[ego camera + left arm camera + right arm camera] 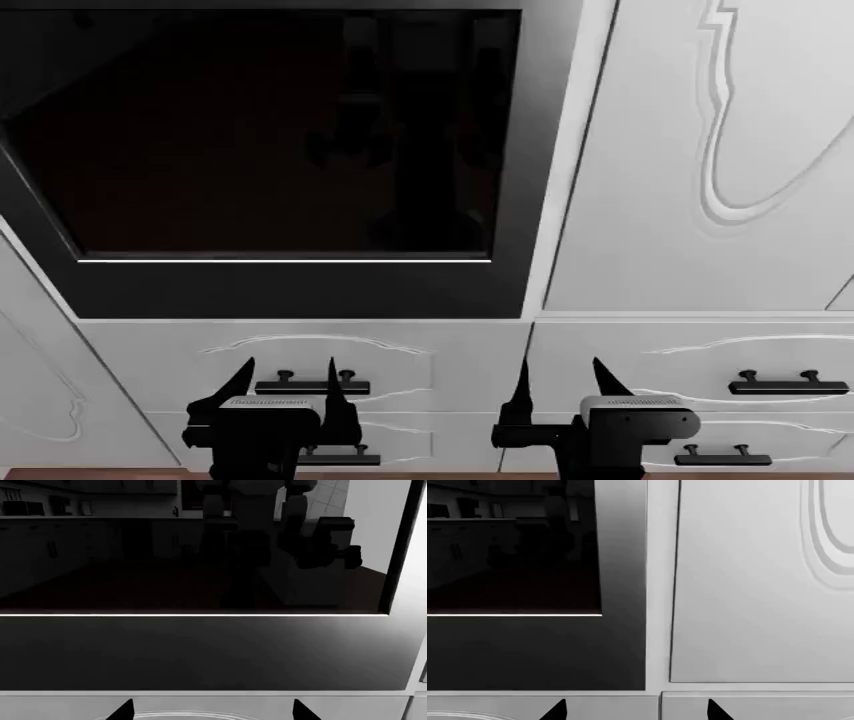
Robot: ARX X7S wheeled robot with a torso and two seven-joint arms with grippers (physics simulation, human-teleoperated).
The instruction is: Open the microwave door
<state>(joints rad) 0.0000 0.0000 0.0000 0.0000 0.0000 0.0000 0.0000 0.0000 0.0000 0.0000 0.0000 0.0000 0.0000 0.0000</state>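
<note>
Microwave door (287, 150) shut flush in the white cabinetry ahead of me, dark glass facing me, long axis horizontal, above the drawer fronts (307, 375), my left gripper (284, 385) and right gripper (561, 385) below it, both spread and empty.

Each black hand (283, 385) has pointed fingers on a grey-topped block
</note>
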